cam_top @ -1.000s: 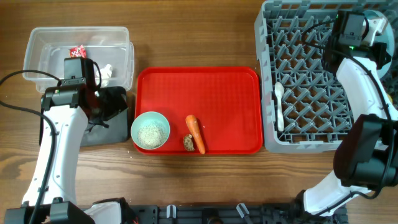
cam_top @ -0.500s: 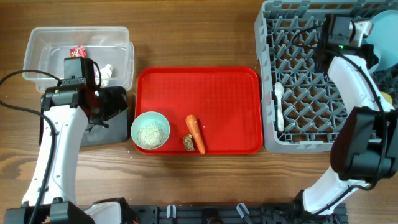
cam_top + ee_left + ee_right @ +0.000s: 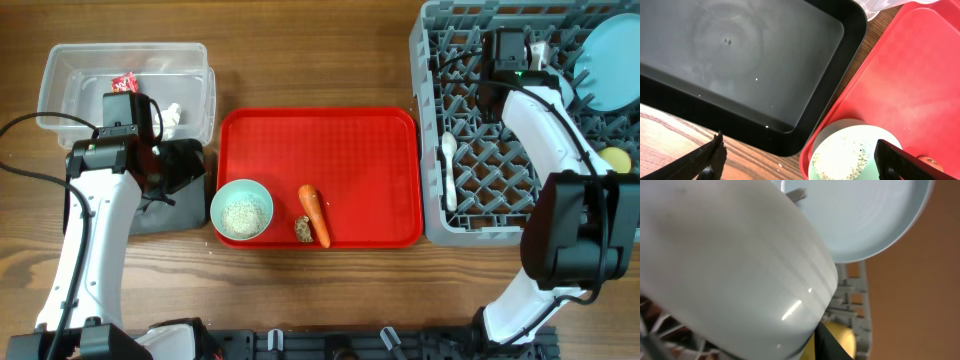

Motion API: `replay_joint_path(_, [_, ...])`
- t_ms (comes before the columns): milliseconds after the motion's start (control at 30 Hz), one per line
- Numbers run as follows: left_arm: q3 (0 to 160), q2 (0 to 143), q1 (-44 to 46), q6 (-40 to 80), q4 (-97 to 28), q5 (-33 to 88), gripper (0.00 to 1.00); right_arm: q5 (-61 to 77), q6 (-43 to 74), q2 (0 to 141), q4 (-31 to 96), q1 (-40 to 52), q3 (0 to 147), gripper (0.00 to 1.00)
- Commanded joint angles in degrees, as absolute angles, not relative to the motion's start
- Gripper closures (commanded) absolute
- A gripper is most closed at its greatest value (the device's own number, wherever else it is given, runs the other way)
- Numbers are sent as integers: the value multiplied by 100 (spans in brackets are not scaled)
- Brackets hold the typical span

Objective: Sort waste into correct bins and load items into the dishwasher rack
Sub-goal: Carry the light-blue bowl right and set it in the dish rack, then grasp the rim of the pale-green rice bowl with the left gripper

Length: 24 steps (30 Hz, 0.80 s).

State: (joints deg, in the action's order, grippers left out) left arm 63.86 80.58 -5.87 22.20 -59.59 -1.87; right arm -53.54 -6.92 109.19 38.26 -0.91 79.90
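Note:
My left gripper (image 3: pixel 797 155) is open and empty, over the near edge of the shallow black tray (image 3: pixel 740 60), next to the mint green bowl (image 3: pixel 855 152) of rice grains (image 3: pixel 241 213). The carrot (image 3: pixel 314 214) and brown lump (image 3: pixel 302 230) lie on the red tray. The wrapper (image 3: pixel 125 83) and tissue (image 3: pixel 172 115) lie in the clear tub (image 3: pixel 70 70). My right gripper (image 3: pixel 807 332) is over the grey rack (image 3: pixel 480 215), opening on the pale blue bowl (image 3: pixel 725 265). The plate (image 3: pixel 865 215), yellow cup (image 3: pixel 840 340) and white spoon (image 3: pixel 449 172) are in the rack.
The red serving tray (image 3: pixel 350 140) lies between the bins and the rack. The black tray (image 3: pixel 190 165) sits just below the clear tub, at the red tray's left edge. My left arm (image 3: pixel 95 220) reaches over the table's left side.
My right gripper has moved left across the top of the rack with the bowl, uncovering the plate at the rack's far right. The left arm has not moved.

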Motion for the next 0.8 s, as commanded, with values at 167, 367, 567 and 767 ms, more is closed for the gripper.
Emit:
replay_joint_path(167, [6396, 8068, -617, 2298, -5942, -242, 4, -4418, 1, 10737, 4034, -75, 8014, 65])
replay_joint_path(367, [6396, 8068, -617, 2298, -5942, -224, 3, -3581, -5, 9913, 4042, -75, 8016, 37])
replay_joint_path(567, [6396, 8068, -609, 2298, -5898, 231, 3, -1074, 1, 9045, 4292, -75, 8016, 31])
replay_joint_path(767, [6396, 8068, -276, 2298, -5887, 403, 5, 902, 36, 8737, 4856, 47, 8016, 31])
